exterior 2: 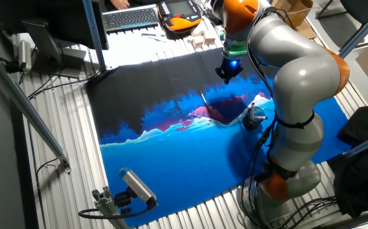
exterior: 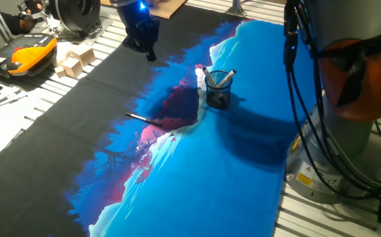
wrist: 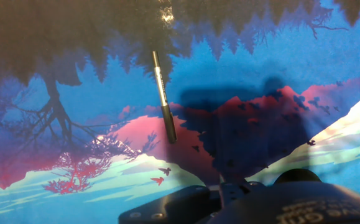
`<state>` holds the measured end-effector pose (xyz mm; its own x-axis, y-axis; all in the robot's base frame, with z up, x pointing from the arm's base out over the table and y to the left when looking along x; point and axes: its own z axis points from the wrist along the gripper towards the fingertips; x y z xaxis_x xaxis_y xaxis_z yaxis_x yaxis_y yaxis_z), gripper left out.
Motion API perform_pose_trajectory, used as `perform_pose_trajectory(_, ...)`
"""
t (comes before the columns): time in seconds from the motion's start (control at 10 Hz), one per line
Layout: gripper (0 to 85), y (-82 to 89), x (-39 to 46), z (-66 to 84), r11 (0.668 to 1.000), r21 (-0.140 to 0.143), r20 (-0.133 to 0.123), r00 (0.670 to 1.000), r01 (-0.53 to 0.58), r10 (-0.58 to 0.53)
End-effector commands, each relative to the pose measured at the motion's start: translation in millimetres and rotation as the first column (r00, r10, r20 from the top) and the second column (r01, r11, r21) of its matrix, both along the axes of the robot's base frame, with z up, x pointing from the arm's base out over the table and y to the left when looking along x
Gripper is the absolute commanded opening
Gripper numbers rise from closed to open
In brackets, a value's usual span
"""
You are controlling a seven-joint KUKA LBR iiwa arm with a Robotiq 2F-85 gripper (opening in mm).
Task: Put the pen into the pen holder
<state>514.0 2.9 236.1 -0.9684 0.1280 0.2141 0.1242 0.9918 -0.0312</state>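
2 fixed cams, hand cam

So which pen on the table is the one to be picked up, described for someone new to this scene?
Start at the printed blue mountain-landscape cloth covering the table. Near its centre, at the edge of the pink-red patch, lies a thin dark pen with a silvery sheen. It lies flat and alone on the cloth, unlike the paler pens standing in the small dark wire-mesh cup nearby.
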Motion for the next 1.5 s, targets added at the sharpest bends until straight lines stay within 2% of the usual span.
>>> perform_pose_trajectory(0.0,0.0,0.0,0.0,-0.1,1.0,0.0,0.0,1.0,0.0,0.0)
perform_pose_trajectory(0.1,0.0,0.0,0.0,-0.1,0.999,-0.003,0.001,0.999,0.039,-0.039)
perform_pose_trajectory(0.2,0.0,0.0,0.0,-0.1,0.997,-0.08,0.028,1.0,0.001,0.001)
perform_pose_trajectory(0.4,0.0,0.0,0.0,-0.1,0.999,0.0,0.049,0.998,0.044,-0.044)
perform_pose_trajectory(0.5,0.0,0.0,0.0,-0.1,0.999,-0.007,0.081,0.996,0.047,-0.046)
perform_pose_trajectory(0.7,0.0,0.0,0.0,-0.1,0.999,-0.007,0.09,0.995,0.047,-0.046)
perform_pose_trajectory(0.8,0.0,0.0,0.0,-0.1,0.999,0.002,0.079,0.996,0.048,-0.048)
perform_pose_trajectory(0.9,0.0,0.0,0.0,-0.1,0.999,0.013,0.018,0.999,0.046,-0.046)
perform_pose_trajectory(1.0,0.0,0.0,0.0,-0.1,0.999,0.006,0.0,0.999,0.049,-0.049)
perform_pose_trajectory(1.1,0.0,0.0,0.0,-0.1,0.999,0.006,0.0,0.999,0.053,-0.053)
perform_pose_trajectory(1.2,0.0,0.0,0.0,-0.1,0.999,0.009,-0.018,0.999,0.049,-0.049)
perform_pose_trajectory(1.3,0.0,0.0,0.0,-0.1,0.999,0.017,-0.051,0.998,0.038,-0.037)
perform_pose_trajectory(1.4,0.0,0.0,0.0,-0.1,0.999,0.035,-0.058,0.998,0.023,-0.021)
